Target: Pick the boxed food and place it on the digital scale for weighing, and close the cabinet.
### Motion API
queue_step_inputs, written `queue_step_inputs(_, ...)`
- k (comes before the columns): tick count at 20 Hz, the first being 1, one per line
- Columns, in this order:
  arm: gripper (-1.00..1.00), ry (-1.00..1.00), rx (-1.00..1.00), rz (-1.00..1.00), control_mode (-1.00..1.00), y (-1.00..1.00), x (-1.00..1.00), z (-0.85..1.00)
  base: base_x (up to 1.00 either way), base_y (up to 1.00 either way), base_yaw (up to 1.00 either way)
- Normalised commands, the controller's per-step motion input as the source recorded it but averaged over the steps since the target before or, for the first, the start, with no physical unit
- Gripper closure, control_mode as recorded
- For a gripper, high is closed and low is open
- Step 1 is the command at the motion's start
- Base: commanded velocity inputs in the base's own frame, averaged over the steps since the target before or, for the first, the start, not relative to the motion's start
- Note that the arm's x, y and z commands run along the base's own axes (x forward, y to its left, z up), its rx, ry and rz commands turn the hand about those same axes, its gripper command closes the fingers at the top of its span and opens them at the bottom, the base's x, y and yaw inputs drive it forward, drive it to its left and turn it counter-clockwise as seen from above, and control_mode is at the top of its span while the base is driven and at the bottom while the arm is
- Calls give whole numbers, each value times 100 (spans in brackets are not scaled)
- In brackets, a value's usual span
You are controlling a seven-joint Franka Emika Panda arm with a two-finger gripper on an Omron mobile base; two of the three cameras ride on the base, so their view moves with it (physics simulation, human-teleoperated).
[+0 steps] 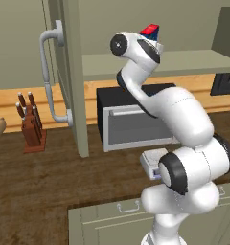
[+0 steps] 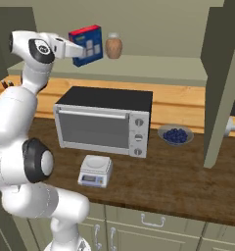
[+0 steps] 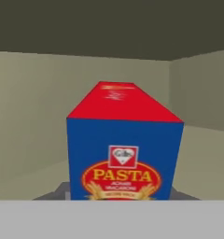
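"PASTA" in yellow on a red oval, blue face of the boxed food point(image 3: 125, 154), smaller print unreadable

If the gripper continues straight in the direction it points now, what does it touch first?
Nothing new: the gripper is already shut on the boxed food. Beyond the box, probably the cabinet's back wall, though depth is unclear.

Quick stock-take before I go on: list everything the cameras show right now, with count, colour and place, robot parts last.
boxed food: 1, blue with red top, in the cabinet, in the gripper
brown jar: 1, brown, cabinet shelf, right of the box
cabinet: 1, olive green, doors open
oven: 1, black and silver, on the counter
digital scale: 1, light grey, in front of the oven
bowl: 1, grey, blue berries inside, right of the oven
knife block: 1, reddish brown, left counter
gripper: 1, white, shut on the box
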Motion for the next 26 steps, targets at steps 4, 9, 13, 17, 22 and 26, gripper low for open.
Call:
queue_step_inputs(4,100,-28,0,1,-100,20,-100,12,0,0,0)
queue_step_inputs(9,100,-3,0,-4,-100,5,-100,21,0,0,0)
queue_step_inputs(13,100,6,0,-6,-100,0,-100,51,0,0,0)
queue_step_inputs(17,100,16,-2,1,-100,-17,-100,-4,0,0,0)
queue_step_inputs(22,100,33,-8,0,-100,-42,-100,-100,0,0,0)
queue_step_inputs(26,100,29,0,21,-100,-98,-96,-95,0,0,0)
